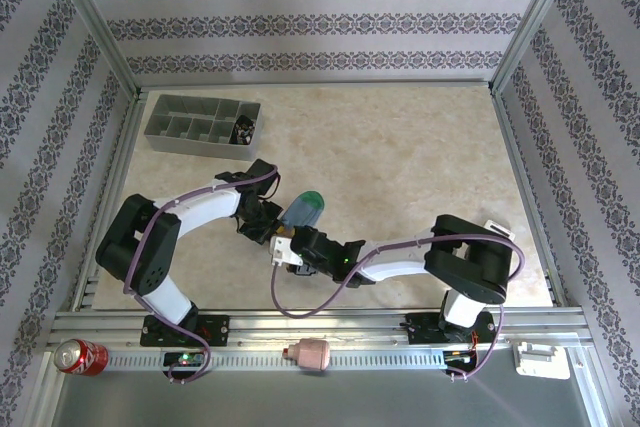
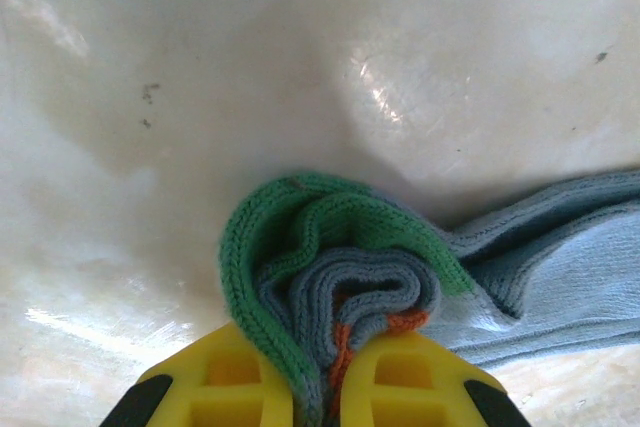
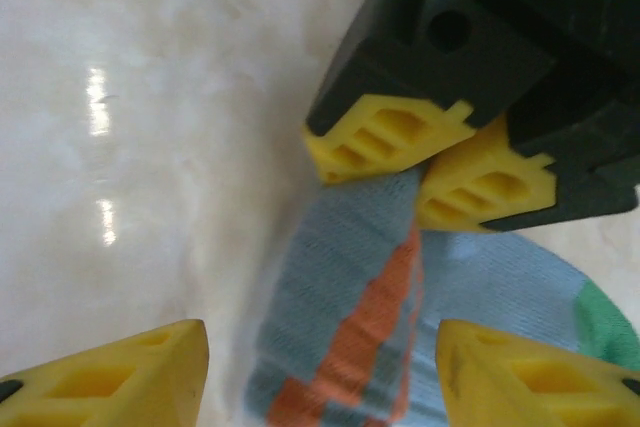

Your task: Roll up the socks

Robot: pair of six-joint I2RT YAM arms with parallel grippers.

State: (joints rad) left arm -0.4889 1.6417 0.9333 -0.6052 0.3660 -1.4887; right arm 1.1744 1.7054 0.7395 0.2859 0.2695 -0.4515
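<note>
Left end effector (image 2: 320, 375): yellow fingers on a black body; jaws narrow, pinched on a bunched fold of the sock.
Sock (image 2: 345, 282): blue-grey knitted cloth sock with a green toe and an orange-red cuff band. It lies on the table, its folded end rising between the fingers of the left end effector, and its flat length trails off to one side.
Right end effector (image 3: 320, 352): jaws wide, one yellow finger on either side of the sock, gripping nothing.
Relation: left end effector and right end effector meet tip to tip over the sock (image 1: 303, 209), mid-table.
Table (image 1: 420, 147): cream, marbled, glossy.
Tray (image 1: 200, 125): grey plastic, compartmented, far left corner, well apart from the sock.
</note>
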